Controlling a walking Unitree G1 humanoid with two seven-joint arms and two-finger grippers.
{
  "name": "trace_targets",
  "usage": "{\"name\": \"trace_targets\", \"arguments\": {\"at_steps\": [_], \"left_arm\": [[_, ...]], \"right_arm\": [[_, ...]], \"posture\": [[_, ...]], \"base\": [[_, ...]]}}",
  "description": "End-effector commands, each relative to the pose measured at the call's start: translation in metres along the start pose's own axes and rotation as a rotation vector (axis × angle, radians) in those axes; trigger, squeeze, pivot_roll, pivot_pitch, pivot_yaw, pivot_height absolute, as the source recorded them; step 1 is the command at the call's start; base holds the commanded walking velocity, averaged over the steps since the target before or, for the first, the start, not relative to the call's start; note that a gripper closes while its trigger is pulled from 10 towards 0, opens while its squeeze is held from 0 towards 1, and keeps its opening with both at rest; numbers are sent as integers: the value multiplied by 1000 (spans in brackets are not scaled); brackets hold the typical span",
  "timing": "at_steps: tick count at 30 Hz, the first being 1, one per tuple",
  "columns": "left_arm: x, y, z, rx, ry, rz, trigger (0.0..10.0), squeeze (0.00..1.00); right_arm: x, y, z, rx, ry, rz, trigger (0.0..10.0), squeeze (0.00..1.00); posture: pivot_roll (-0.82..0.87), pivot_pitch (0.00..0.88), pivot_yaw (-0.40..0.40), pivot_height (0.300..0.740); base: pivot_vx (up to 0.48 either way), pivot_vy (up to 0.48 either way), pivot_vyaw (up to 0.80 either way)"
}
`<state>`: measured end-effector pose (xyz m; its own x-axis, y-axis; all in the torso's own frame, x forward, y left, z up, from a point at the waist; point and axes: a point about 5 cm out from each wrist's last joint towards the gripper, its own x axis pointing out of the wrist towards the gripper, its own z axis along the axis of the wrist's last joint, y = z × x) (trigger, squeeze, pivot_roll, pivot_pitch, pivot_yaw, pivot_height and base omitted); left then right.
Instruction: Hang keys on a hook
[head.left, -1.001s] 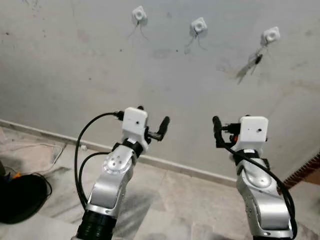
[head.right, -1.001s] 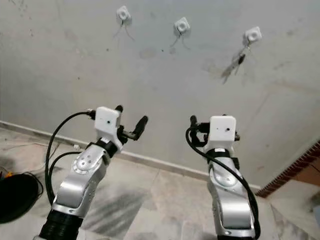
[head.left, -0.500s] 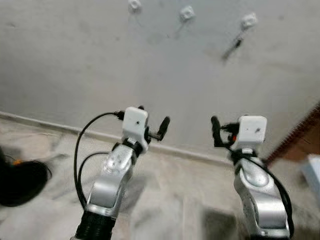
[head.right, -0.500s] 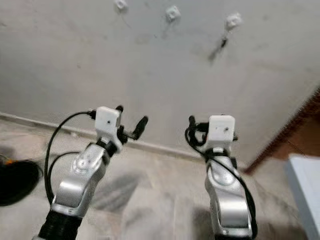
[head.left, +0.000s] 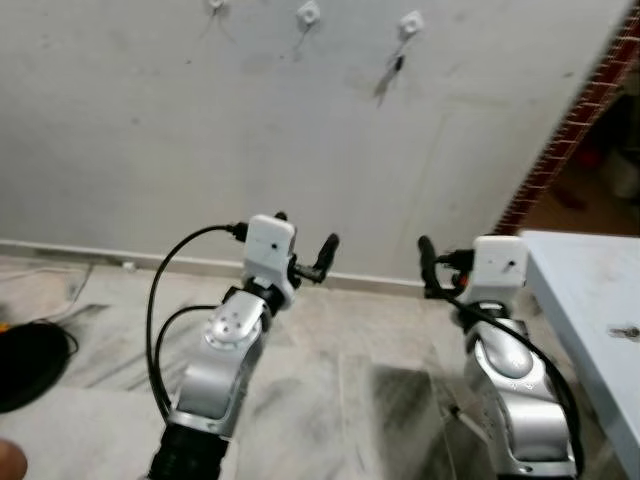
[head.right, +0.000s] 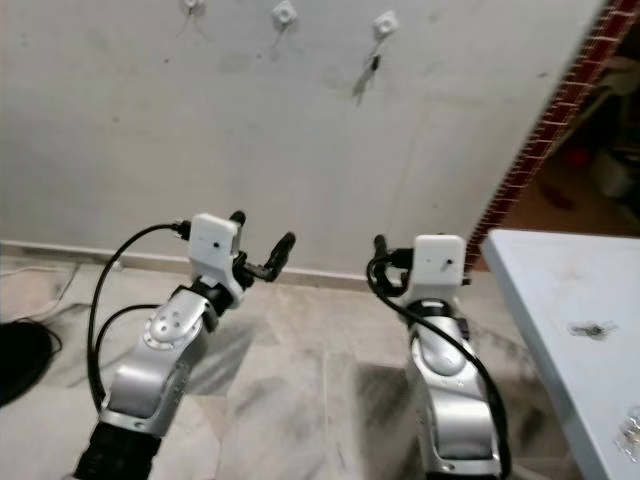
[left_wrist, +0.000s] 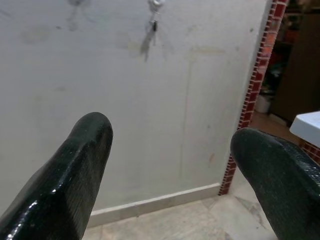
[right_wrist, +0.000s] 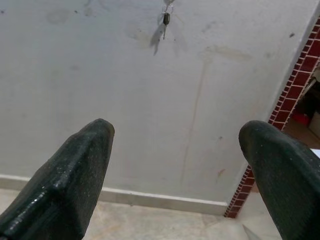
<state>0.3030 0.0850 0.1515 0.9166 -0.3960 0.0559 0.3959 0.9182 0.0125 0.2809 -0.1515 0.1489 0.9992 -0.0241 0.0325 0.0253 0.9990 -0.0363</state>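
Looking out from the head views, one set of keys (head.left: 397, 66) hangs small and dark from the rightmost hook (head.left: 411, 22), while what may be another bunch (head.right: 592, 328) lies on the pale table (head.right: 540, 290); I judge it light, rigid, jangly, best pinched by its ring. Both wrist views show the left gripper (left_wrist: 170, 150) and right gripper (right_wrist: 175, 150) spread wide, holding nothing.

Three hooks sit in a row high on the far wall (head.left: 200, 130): the left hook (head.left: 215, 5), the middle hook (head.left: 308, 13) and the right hook (head.left: 411, 22). Keys (head.left: 397, 64) hang from the right hook. A table (head.right: 560, 300) stands near on the right, with a small object (head.right: 590, 327) lying on it.
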Motion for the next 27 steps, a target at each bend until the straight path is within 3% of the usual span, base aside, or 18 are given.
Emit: {"name": "trace_targets", "arguments": {"at_steps": [1, 19, 27], "left_arm": [[2, -5, 2, -4, -5, -15, 10000, 0], [2, -7, 2, -1, -4, -25, 10000, 0], [1, -6, 2, -1, -8, -27, 10000, 0]], "right_arm": [[1, -4, 2, -9, -5, -8, 10000, 0], [2, -3, 3, -8, -8, -5, 10000, 0], [3, -2, 3, -9, -10, 0, 10000, 0]], "posture": [[13, 25, -73, 740], [17, 21, -73, 740], [19, 16, -73, 740]], "base": [[-322, 0, 0], [-316, 0, 0], [0, 0, 0]]}}
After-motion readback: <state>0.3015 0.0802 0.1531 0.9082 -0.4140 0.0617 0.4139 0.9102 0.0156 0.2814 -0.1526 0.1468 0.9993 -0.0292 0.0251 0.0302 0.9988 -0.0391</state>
